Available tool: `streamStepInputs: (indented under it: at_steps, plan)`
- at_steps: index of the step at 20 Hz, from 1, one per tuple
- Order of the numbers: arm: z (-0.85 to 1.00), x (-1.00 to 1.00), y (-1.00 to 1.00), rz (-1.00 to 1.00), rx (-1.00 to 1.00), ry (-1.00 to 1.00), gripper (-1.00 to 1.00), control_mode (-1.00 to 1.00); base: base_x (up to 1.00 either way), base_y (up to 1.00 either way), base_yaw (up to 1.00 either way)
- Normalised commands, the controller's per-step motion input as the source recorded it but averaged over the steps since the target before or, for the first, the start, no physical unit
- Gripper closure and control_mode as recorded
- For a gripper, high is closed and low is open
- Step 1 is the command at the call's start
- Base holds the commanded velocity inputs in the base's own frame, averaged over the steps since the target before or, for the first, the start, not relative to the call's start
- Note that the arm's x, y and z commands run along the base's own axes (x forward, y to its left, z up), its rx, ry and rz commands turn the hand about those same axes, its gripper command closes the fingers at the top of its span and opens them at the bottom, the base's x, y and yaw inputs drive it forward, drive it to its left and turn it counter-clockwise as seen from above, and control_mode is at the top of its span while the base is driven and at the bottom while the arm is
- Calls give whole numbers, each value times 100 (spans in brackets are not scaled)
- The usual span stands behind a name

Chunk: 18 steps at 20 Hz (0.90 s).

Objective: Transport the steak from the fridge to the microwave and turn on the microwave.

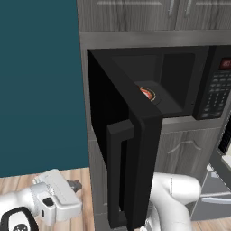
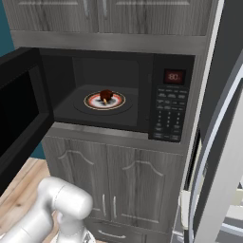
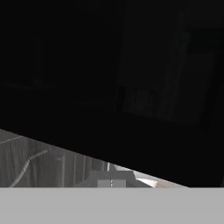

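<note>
At the lower left of the left base view, nearest the camera, the pincer (image 1: pixel 76 184) sits low beside the open door (image 1: pixel 135 149) of the microwave (image 2: pixel 118 95), its jaws shut together on nothing. Just past it, that door swings wide into the room, its thick black handle (image 1: pixel 118 171) facing outward at the lower centre of the frame. The main risk, as I judge it, starts here: the door has to be pushed closed, and a closed pincer nudging the edge or handle at a poor angle could slide off, or leave the door ajar so the oven will not start. Deeper in, at the centre of the right base view, the steak (image 2: pixel 105 96) rests on the plate (image 2: pixel 118 102) inside the cavity (so the carrying appears done). Farther right, the keypad (image 2: pixel 170 114) has small, tightly packed buttons; a blunt press could hit the wrong one. The fridge (image 2: pixel 223 156) door at the right edge crowds the approach.
</note>
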Motion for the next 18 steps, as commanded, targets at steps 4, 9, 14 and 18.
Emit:
streamStepInputs:
  at_steps: [4, 9, 14, 18]
  plan:
    - [0, 10, -18, -1, 0, 0, 100, -100, 0, 0, 0]
    - [0, 1, -23, 0, 0, 0, 100, -100, 0, 0, 0]
    - [0, 0, -24, 0, 0, 0, 100, -100, 0, 0, 0]
    - [0, 0, -27, 0, 0, 0, 100, -100, 0, 0, 0]
